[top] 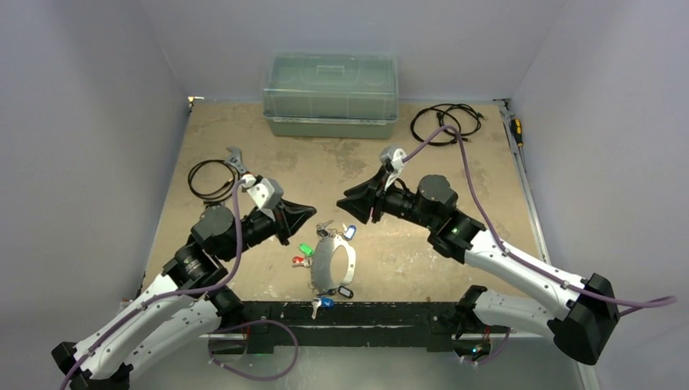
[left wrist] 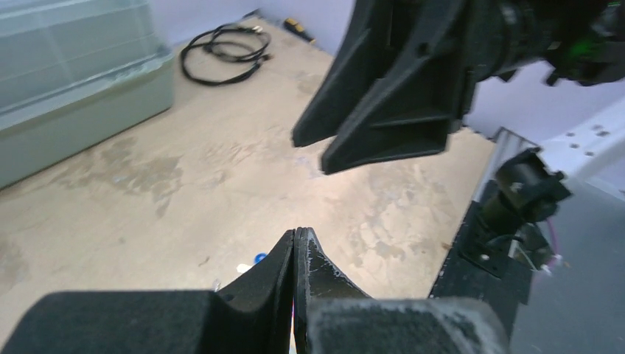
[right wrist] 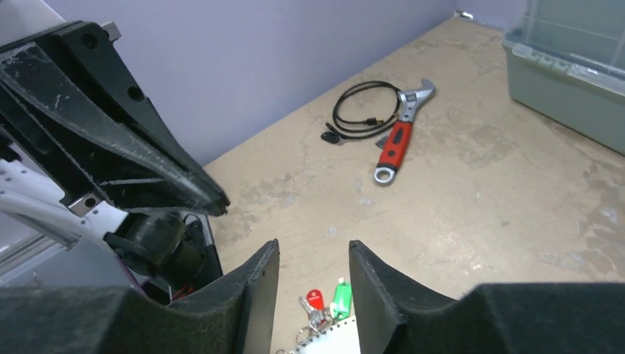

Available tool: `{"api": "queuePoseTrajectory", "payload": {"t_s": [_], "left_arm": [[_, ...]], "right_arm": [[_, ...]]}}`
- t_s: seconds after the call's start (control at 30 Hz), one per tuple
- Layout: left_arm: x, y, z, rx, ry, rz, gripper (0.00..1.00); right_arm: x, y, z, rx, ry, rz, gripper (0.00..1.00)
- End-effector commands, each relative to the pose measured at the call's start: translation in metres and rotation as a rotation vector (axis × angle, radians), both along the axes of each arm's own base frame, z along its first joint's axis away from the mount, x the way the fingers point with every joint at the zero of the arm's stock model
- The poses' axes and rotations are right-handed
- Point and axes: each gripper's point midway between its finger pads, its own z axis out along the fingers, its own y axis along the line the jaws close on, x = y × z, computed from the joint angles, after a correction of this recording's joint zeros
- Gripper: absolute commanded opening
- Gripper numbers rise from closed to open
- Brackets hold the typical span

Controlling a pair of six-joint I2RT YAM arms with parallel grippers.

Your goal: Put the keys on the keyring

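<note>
The large flat silver crescent-shaped keyring lay on the tan worktop near its front edge, between the two arms. Small silver keys were scattered around it: a green-tagged key and a red-tagged key just to its left, a blue-tagged key at its top and a black-tagged key at its lower right. The left tool hung above the worktop with its fingers pressed together, while the right tool hovered opposite it, tips facing tips, with fingers spread apart and the green and red tags showing below the gap.
</note>
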Motion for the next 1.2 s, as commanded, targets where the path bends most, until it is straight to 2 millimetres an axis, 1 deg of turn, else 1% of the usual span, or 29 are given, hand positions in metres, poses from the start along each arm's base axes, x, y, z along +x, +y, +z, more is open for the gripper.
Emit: {"api": "queuePoseTrajectory", "payload": {"t_s": [0.0, 0.1, 0.17, 0.2, 0.3, 0.4, 0.47, 0.57, 0.67, 0.73, 0.8, 0.9, 1.03, 1.17], "left_arm": [[0.026, 0.015, -0.009, 0.063, 0.041, 0.164, 0.0], [0.034, 0.019, -0.021, 0.14, 0.068, 0.203, 0.0], [0.041, 0.023, -0.035, 0.216, 0.089, 0.235, 0.0], [0.042, 0.024, -0.042, 0.257, 0.101, 0.236, 0.0], [0.043, 0.022, -0.055, 0.306, 0.124, 0.227, 0.11], [0.044, 0.023, -0.061, 0.303, 0.132, 0.237, 0.31], [0.045, 0.025, -0.065, 0.308, 0.143, 0.247, 0.45], [0.043, 0.028, -0.07, 0.322, 0.156, 0.252, 0.53], [0.04, 0.03, -0.069, 0.314, 0.157, 0.253, 0.56], [0.04, 0.033, -0.066, 0.303, 0.146, 0.269, 0.56], [0.042, 0.038, -0.061, 0.292, 0.133, 0.293, 0.56], [0.042, 0.044, -0.057, 0.282, 0.122, 0.322, 0.56], [0.045, 0.053, -0.052, 0.273, 0.106, 0.371, 0.56], [0.047, 0.059, -0.049, 0.265, 0.093, 0.406, 0.56]], "right_arm": [[0.008, -0.005, -0.037, -0.103, 0.074, -0.051, 0.46], [-0.004, -0.004, -0.074, -0.177, 0.15, -0.022, 0.51], [-0.021, 0.001, -0.091, -0.22, 0.171, 0.014, 0.53], [-0.032, 0.005, -0.098, -0.246, 0.172, 0.042, 0.54], [-0.074, 0.022, -0.126, -0.348, 0.163, 0.171, 0.56], [-0.105, 0.031, -0.154, -0.427, 0.173, 0.257, 0.56], [-0.109, 0.036, -0.166, -0.429, 0.207, 0.261, 0.55], [-0.119, 0.043, -0.177, -0.43, 0.225, 0.307, 0.54], [-0.118, 0.048, -0.188, -0.446, 0.227, 0.314, 0.52], [-0.119, 0.052, -0.195, -0.457, 0.227, 0.334, 0.46], [-0.122, 0.055, -0.205, -0.477, 0.226, 0.363, 0.43], [-0.123, 0.059, -0.217, -0.501, 0.225, 0.383, 0.42], [-0.124, 0.063, -0.228, -0.522, 0.226, 0.408, 0.42], [-0.125, 0.063, -0.24, -0.561, 0.241, 0.416, 0.42]]}}
